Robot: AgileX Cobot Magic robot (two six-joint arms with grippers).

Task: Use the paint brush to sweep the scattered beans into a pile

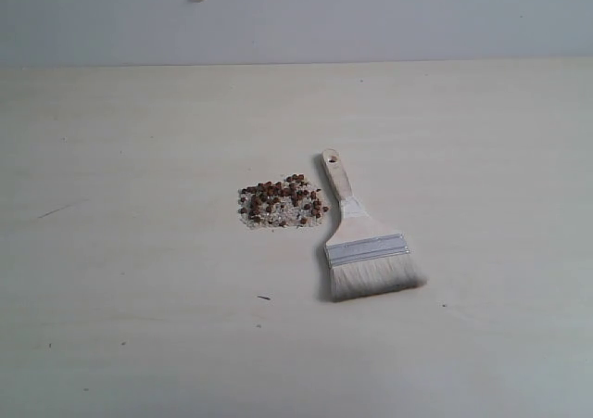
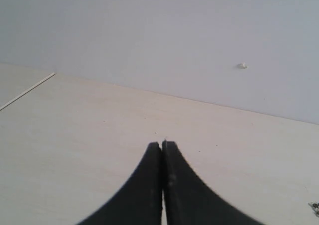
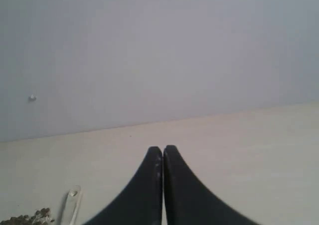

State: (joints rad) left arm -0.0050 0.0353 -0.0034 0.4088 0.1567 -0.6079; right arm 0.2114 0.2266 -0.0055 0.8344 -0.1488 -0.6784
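Where wrist views end, the beans [image 3: 27, 219] are cut off.

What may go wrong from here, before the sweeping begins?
1. The paint brush lies flat on the table; its thin handle may slip from the jaws, which are shut now on both arms.
2. The handle end lies close beside the beans; a grasp there might knock and scatter them.
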